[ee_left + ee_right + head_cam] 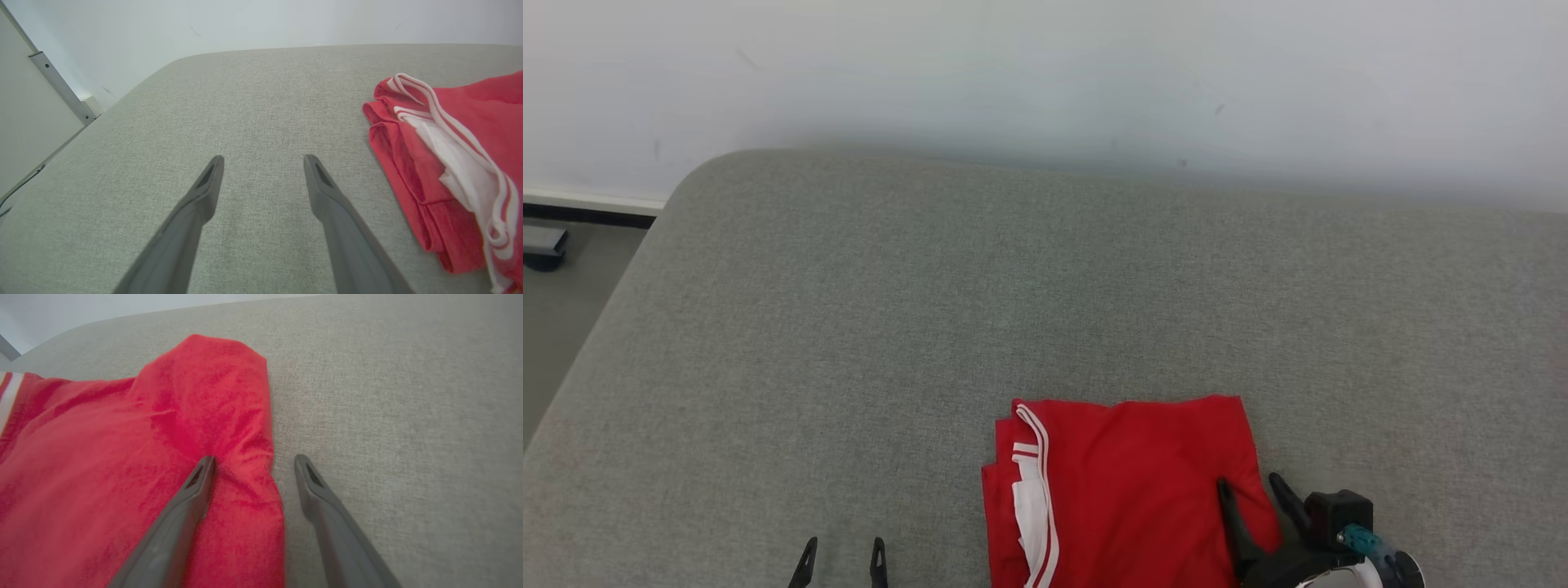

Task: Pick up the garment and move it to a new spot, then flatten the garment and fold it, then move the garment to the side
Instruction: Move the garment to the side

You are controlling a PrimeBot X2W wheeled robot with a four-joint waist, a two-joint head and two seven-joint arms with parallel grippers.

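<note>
Lying folded near the front edge of the padded surface, the red garment (1127, 482) sits right of centre in the head view, its lower part cut off by the bottom of that view. Its top and right edges run fairly straight. Along its left side the layers stack unevenly, showing white stripes (1039, 457) and a white inner layer (457, 159) tucked between red folds. In the right wrist view the cloth's far right corner rises in a soft hump, and creases run from it towards the near finger.

The right gripper (1248, 482) straddles the garment's right edge with its jaws spread and nothing held. One finger (192, 494) lies over the red cloth, its tip at a small dimple in the fabric, and the other finger (322, 498) is over bare upholstery just beside the hem.

The left gripper (843, 545) is low in the head view, well to the left of the garment, also spread apart and empty. Its tips are above plain grey fabric.

The surface (931, 310) is grey woven upholstery with a rounded far-left corner. Behind it stands a pale wall (1045, 73) with a few faint marks. To the left is a strip of floor (564, 327), a white skirting (592, 200) above a dark band, and a dark object (543, 245) at the edge. The left wrist view shows a pale panel (28, 122) edged by a metal strip (61, 87).
</note>
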